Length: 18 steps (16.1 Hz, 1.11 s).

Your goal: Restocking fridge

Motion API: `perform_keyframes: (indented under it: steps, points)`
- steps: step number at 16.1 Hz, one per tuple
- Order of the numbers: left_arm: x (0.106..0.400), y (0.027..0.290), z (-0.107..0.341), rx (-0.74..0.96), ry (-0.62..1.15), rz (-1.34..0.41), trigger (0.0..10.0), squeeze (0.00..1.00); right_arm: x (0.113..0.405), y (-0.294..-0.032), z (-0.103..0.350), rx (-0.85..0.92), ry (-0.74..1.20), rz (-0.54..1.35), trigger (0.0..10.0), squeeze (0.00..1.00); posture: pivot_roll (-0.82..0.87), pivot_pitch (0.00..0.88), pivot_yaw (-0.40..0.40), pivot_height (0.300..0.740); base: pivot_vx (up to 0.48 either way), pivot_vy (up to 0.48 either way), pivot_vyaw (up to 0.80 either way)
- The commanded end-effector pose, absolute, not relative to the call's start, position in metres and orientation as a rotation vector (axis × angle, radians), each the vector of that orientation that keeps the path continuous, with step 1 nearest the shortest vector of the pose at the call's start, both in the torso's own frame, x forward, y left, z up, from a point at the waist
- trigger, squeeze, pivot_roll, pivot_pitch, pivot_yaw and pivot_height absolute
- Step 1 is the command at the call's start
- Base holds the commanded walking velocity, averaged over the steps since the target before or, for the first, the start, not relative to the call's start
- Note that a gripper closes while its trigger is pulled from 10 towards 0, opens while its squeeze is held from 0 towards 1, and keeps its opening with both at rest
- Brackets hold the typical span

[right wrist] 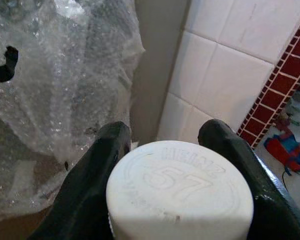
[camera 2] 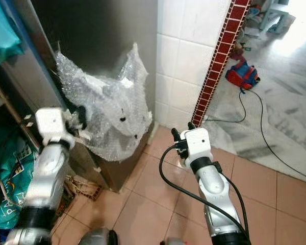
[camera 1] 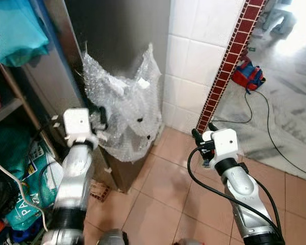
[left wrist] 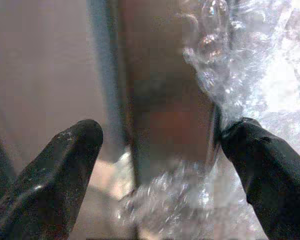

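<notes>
Gripping a white-capped bottle [right wrist: 180,192] — right claw [right wrist: 180,150], wrist view.

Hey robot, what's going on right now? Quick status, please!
Left gripper open, fingers astride the fridge door edge. Right gripper shut on white Heinz cap, held low over the floor tiles. Bubble wrap draped over fridge corner, crowding the left fingers.

The left gripper [camera 1: 99,120] sits up against the bubble wrap [camera 1: 125,109] taped around the steel fridge [camera 1: 117,30]. The right gripper [camera 1: 200,137] hangs over the tiled floor [camera 1: 158,199], near the white wall tiles [camera 1: 194,61].
</notes>
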<state>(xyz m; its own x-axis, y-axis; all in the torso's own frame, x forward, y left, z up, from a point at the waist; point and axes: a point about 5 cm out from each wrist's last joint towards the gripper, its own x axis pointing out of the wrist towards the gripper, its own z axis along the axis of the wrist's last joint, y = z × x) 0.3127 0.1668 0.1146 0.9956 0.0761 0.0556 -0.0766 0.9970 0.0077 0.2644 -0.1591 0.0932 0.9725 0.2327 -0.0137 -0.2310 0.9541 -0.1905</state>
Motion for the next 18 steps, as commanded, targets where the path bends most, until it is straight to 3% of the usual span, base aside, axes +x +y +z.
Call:
perform_keyframes:
  steps: [1,9,18]
  points:
    - [0.320,0.166,0.120,-0.019,-0.064,0.082,10.0,0.00,0.265,-0.159,0.106,-0.198,-0.060,0.235,10.0,0.00,-0.03,0.097,-0.010,0.740,0.000,0.000,0.00]
    - [0.334,0.156,0.122,-0.064,-0.049,0.009,10.0,0.00,0.263,-0.165,0.108,-0.219,-0.050,0.227,10.0,0.00,-0.05,0.096,-0.006,0.740,0.000,0.000,0.00]
    - [0.333,0.141,0.113,-0.088,-0.010,-0.214,10.0,0.00,0.266,-0.162,0.110,-0.222,-0.050,0.227,10.0,0.00,-0.04,0.086,-0.008,0.740,0.000,0.000,0.00]
